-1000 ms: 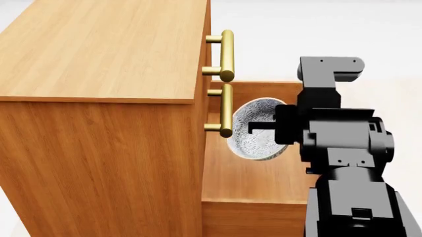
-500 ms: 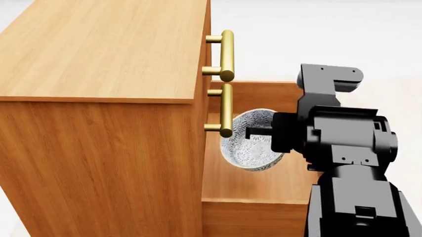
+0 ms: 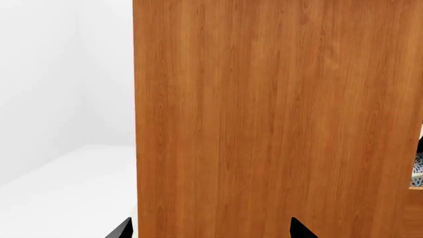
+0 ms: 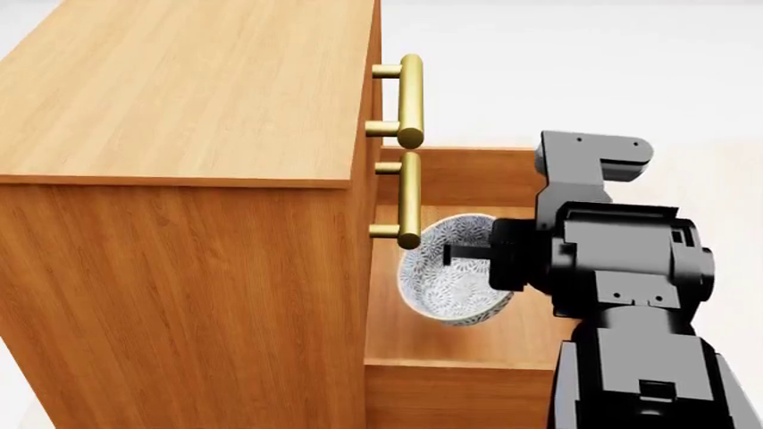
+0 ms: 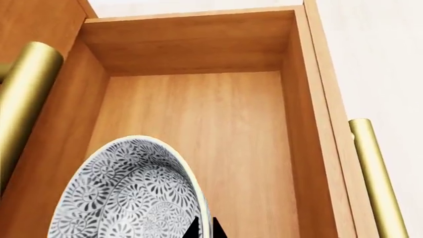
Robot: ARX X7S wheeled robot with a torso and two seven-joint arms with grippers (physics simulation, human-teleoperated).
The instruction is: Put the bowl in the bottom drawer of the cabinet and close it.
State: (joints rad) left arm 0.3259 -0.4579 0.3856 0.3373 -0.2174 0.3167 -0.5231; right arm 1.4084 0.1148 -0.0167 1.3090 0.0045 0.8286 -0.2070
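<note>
The bowl (image 4: 453,268) hangs tipped on edge over the open bottom drawer (image 4: 459,335), its patterned inside facing the cabinet (image 4: 179,223) and its left rim just beside the lower of the two brass handles (image 4: 408,198) that stick out from the closed upper drawers. The right gripper (image 4: 471,253) is clamped on the bowl's rim from the right, one finger (image 5: 198,229) showing dark against the inside of the rim in the right wrist view. That view also shows bare drawer floor beyond the bowl and the drawer's own brass handle (image 5: 377,178) along the right-hand front wall; whether the bowl's lowest edge touches the floor cannot be told. The bowl looks like glazed ceramic, so it is probably stiff, smooth, fairly light and liable to chip. A rim pinch suits it, but a glazed rim may slip or swing in the fingers, and a tilted bowl let go from any height could roll or knock the drawer wall or the handle beside it. It would likely be safer brought level, foot down, close to the floor near the middle, before release. The left gripper (image 3: 208,232) faces the cabinet's plain side wall, its two dark tips set well apart and holding nothing. Closing will then call for a push on the drawer's front or handle.
</note>
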